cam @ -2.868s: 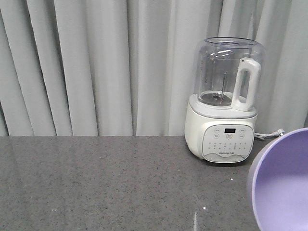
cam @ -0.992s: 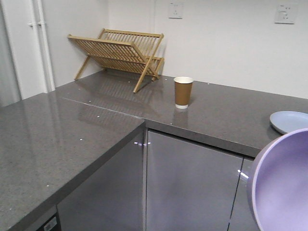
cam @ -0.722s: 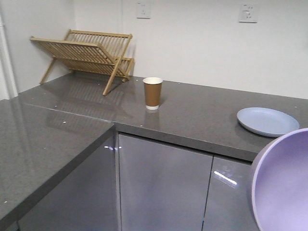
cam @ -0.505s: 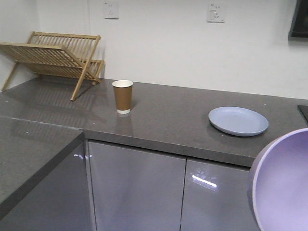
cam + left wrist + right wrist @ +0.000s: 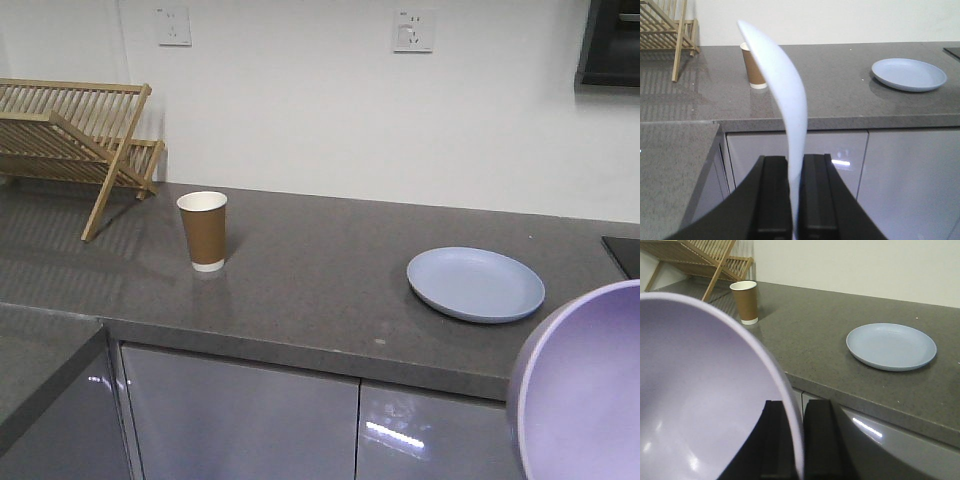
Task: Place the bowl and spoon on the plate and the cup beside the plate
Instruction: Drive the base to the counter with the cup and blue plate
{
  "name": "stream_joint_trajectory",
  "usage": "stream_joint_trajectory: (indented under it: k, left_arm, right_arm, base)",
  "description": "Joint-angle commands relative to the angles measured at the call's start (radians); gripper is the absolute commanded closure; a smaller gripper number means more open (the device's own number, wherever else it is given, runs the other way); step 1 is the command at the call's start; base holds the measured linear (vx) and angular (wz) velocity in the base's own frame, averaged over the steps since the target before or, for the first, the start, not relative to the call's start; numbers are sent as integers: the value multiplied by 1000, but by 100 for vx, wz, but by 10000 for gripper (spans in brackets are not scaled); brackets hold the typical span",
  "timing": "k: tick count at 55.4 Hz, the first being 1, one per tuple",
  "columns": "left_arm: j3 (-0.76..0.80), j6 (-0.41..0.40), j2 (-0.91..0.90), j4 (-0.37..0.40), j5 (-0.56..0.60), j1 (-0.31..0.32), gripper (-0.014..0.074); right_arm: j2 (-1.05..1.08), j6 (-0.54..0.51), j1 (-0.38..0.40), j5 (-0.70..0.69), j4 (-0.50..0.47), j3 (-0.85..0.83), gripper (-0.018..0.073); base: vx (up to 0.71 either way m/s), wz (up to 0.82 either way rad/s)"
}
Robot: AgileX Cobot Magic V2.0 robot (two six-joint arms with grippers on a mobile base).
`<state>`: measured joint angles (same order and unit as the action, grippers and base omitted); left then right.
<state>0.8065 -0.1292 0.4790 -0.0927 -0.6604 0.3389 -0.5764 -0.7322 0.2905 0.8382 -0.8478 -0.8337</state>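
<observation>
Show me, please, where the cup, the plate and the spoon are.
cup (image 5: 203, 232): front view, brown side wall.
plate (image 5: 476, 284): front view, bare centre.
spoon (image 5: 790, 95): left wrist view, curved pale middle.

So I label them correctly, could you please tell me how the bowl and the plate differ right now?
The bowl is lavender-purple and deep; the plate is light blue and shallow. The bowl is tipped on edge, off the countertop, its rim pinched in the jaws of the right gripper; the plate lies flat and empty on the countertop. Both are round, plain and smooth.
</observation>
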Motion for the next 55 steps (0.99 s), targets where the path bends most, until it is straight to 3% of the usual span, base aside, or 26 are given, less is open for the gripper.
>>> stream_joint_trajectory:
  k: [1, 28, 55]
  left_arm:
    - [26, -3, 7, -1, 78, 6, 603]
    - [26, -3, 7, -1, 78, 6, 603]
    - [26, -3, 7, -1, 78, 6, 603]
  right_arm:
    - [-5, 0, 6, -49, -48, -27, 568]
    - [-5, 0, 6, -44, -48, -27, 568]
    - [-5, 0, 6, -44, -48, -27, 568]
  base:
    - [36, 6]
    - [40, 2]
    - [33, -21]
